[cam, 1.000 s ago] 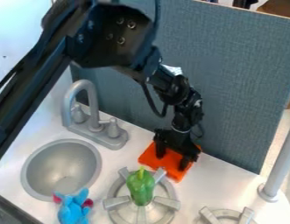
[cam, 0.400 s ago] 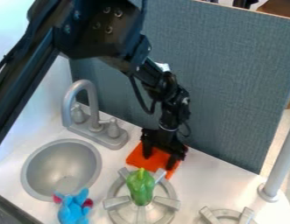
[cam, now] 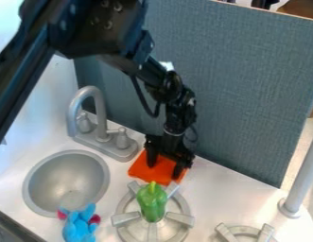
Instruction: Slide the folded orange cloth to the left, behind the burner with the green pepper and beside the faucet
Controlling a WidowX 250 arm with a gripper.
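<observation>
Panel (cam: 247, 94): upright behind the counter (cam: 228, 189). Arm (cam: 95, 33): enters at upper left, extending down to the cloth. Sink (cam: 67, 177): at left, tap (cam: 100, 113) behind it. Burner (cam: 124, 219): right of the sink, pepper (cam: 152, 203) on top. Cloth (cam: 161, 176): orange, flat on the counter, just behind the burner. Gripper (cam: 165, 168): fingers down on the cloth, moving it along. Toy (cam: 80, 226): blue, at the sink's front edge. Progress, as judged: cloth reached, handling under way; gripper not clear of it; remaining extent cannot be determined.
</observation>
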